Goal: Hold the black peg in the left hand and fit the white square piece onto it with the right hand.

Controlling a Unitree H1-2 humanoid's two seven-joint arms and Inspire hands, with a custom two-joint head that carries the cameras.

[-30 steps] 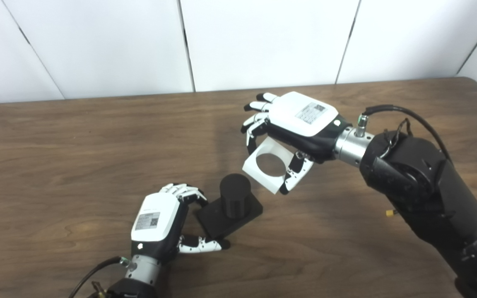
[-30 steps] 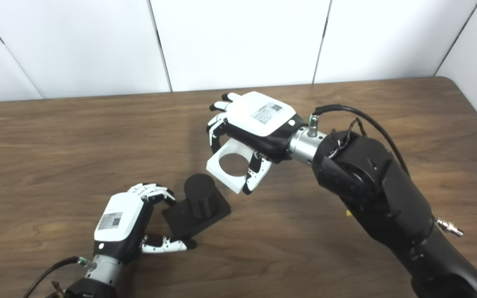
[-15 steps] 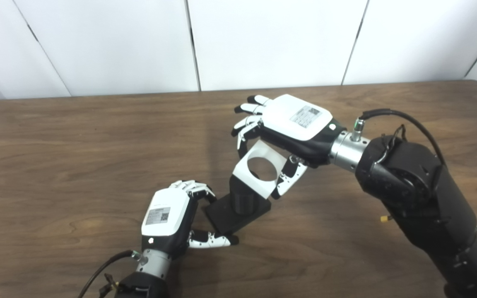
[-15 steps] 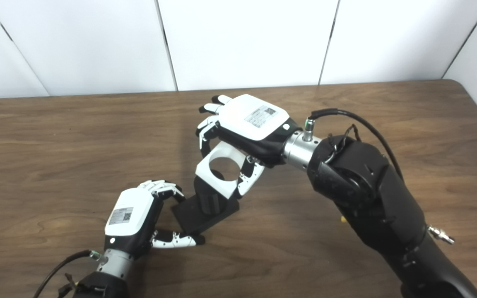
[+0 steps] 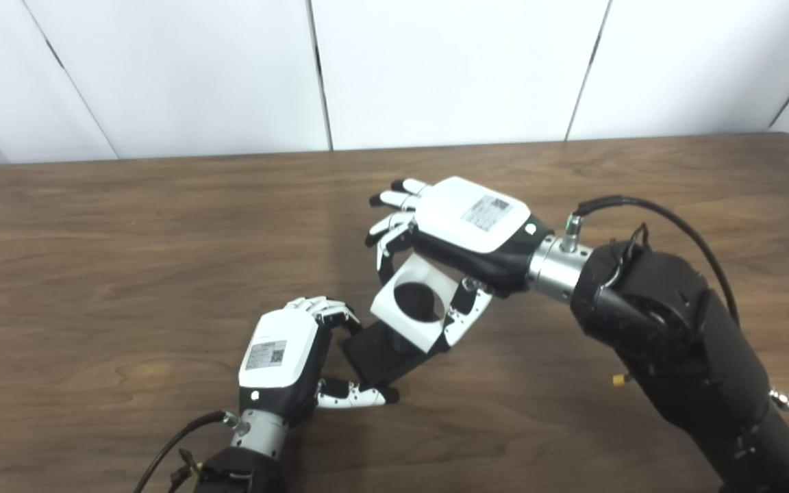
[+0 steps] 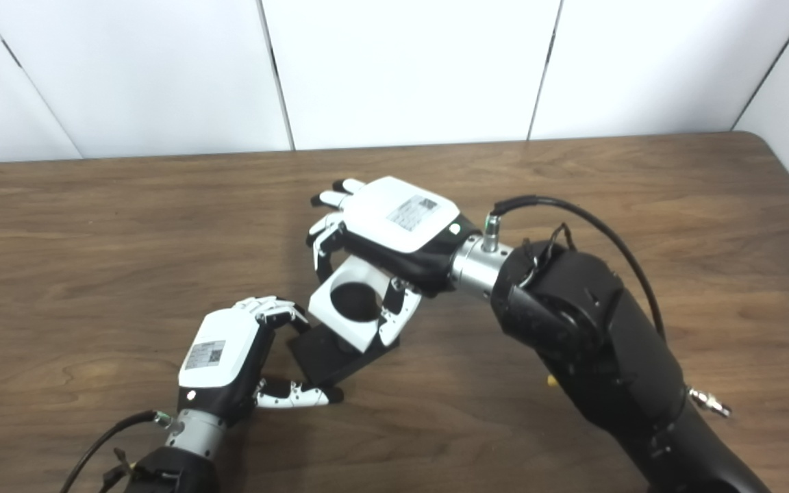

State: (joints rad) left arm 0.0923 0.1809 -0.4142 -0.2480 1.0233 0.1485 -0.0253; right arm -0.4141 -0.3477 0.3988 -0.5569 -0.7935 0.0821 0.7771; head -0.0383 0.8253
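My left hand grips the black peg by its base. At its 2 o'clock, my right hand pinches the white square piece, hole over the peg.

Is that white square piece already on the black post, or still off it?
Partly on. The black peg fills the white square piece's hole, but the piece sits above the base; how far down, cannot tell.
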